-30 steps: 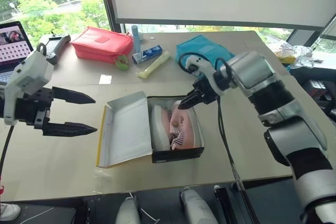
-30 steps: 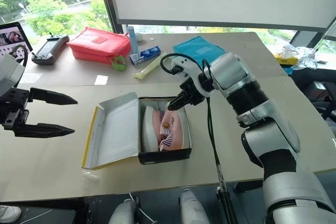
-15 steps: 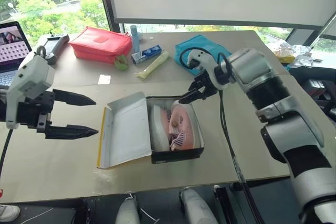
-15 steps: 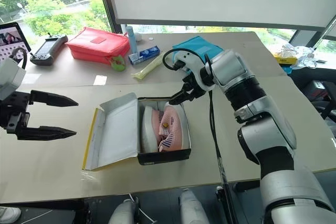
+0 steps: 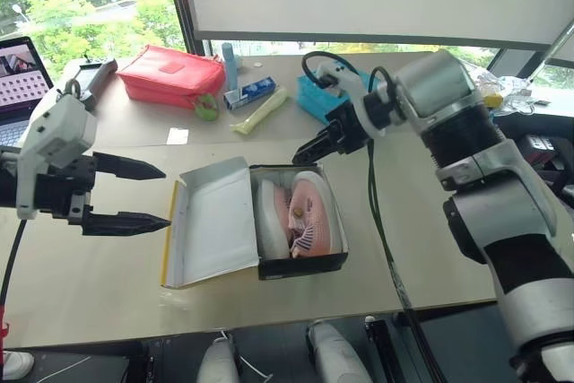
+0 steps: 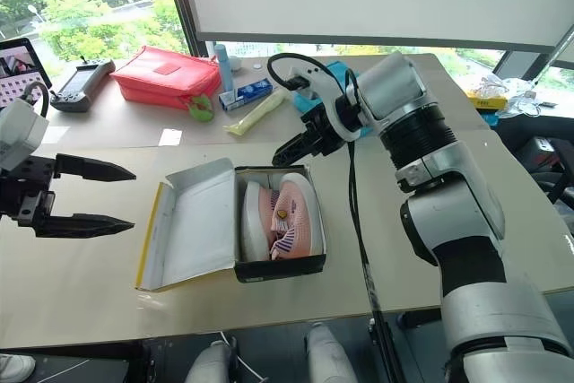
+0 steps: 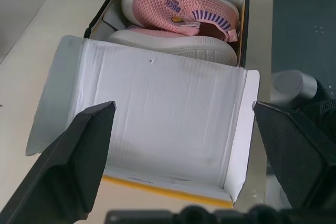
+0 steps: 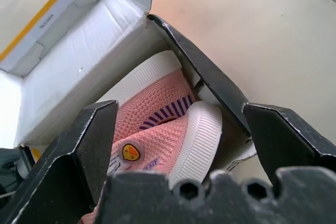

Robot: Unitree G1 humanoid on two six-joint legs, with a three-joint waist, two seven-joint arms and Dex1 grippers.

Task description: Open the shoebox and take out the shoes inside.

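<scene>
- The shoebox [image 5: 256,226] lies open at the tabletop [image 5: 108,266] centre, with the shoes [image 5: 300,213] inside.
- The shoes look light and soft; taking one by its knit collar seems best.
- The right gripper [image 5: 309,152], jaws open and empty, hangs at the box's 12 o'clock; the left gripper [image 5: 134,193], jaws open, waits at 9 o'clock.
- The right wrist view shows a yellow badge [image 8: 130,152] on one shoe.

Left gripper [image 5: 134,195] wide open, empty, pointing right. Right gripper [image 5: 309,148] spread open, empty, angled down-left, arm extended.
</scene>
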